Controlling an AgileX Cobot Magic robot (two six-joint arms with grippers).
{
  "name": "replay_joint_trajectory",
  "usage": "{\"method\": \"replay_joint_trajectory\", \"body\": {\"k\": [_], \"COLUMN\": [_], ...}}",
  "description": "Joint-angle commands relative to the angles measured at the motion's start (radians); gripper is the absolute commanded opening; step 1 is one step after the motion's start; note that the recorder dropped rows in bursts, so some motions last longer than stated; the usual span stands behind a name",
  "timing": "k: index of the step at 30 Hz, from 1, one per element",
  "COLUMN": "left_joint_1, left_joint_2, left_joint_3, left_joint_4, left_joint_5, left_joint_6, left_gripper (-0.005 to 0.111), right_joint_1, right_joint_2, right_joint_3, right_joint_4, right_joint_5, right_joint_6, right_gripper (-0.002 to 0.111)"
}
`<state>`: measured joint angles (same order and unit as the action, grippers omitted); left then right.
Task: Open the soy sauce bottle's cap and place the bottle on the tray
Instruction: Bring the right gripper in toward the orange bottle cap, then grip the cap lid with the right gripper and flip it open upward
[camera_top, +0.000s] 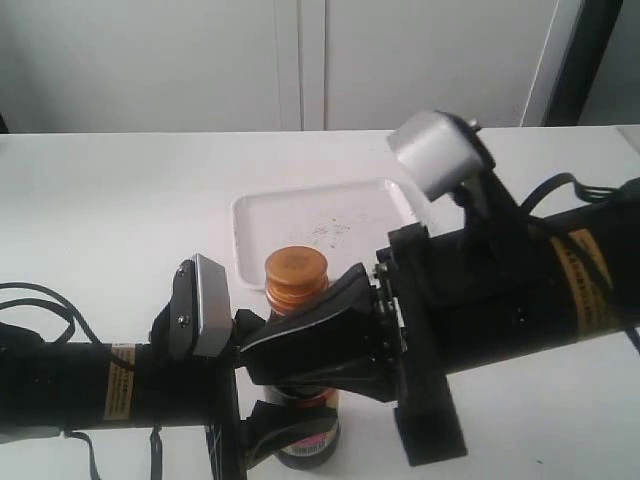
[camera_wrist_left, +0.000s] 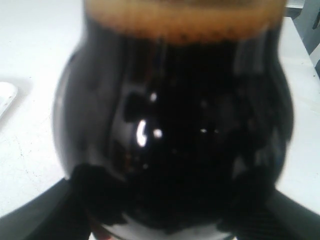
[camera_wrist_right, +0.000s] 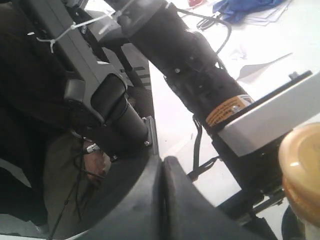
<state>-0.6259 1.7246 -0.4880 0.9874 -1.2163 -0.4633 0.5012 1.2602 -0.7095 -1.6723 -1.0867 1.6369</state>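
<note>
White matte tabletop (camera_top: 100, 220) carries the flat white speckled tray (camera_top: 320, 225) with low rim, and just in front of it stands the soy sauce bottle (camera_top: 300, 420), glossy clear glass full of dark liquid. The left gripper (camera_top: 262, 425) has its jaws clamped round the bottle's lower body, while the right gripper (camera_top: 300, 330) sits pressed together at the neck, jaws narrow with nothing between them. Cap-opening step, I judge: the ribbed orange-brown cap (camera_top: 296, 277) looks still down, so next needs a jaw tip under its lip, flicking upward.
</note>
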Motion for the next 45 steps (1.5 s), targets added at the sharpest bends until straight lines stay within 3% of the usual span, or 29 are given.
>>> {"method": "replay_joint_trajectory", "body": {"k": [1,17,29,36,45], "left_joint_1": [-0.005,-0.005,-0.005,-0.005,-0.005], "left_joint_2": [-0.002,-0.002,-0.002,-0.002,-0.002], "left_joint_3": [-0.001,-0.001,-0.001,-0.001,-0.001], "left_joint_4": [0.015,0.015,0.015,0.008,0.008], "left_joint_5": [-0.005,-0.005,-0.005,-0.005,-0.005], "left_joint_6": [-0.001,-0.001,0.026,0.034,0.038], "left_gripper": [0.0,0.0,0.0,0.0,0.0], "right_joint_1": [0.018,0.016,0.016,0.016,0.016], "right_joint_2": [0.06,0.15,0.118,0.09,0.088], "right_joint_3": [-0.002,-0.04,-0.04,-0.04,-0.083], "right_joint_4": [0.01,0.015,0.015,-0.015,-0.026], "right_joint_5": [0.049,0.15,0.086,0.26,0.307], "right_joint_6": [-0.012,-0.018,-0.012,0.024,0.026], "right_gripper": [0.0,0.0,0.0,0.0,0.0]}}
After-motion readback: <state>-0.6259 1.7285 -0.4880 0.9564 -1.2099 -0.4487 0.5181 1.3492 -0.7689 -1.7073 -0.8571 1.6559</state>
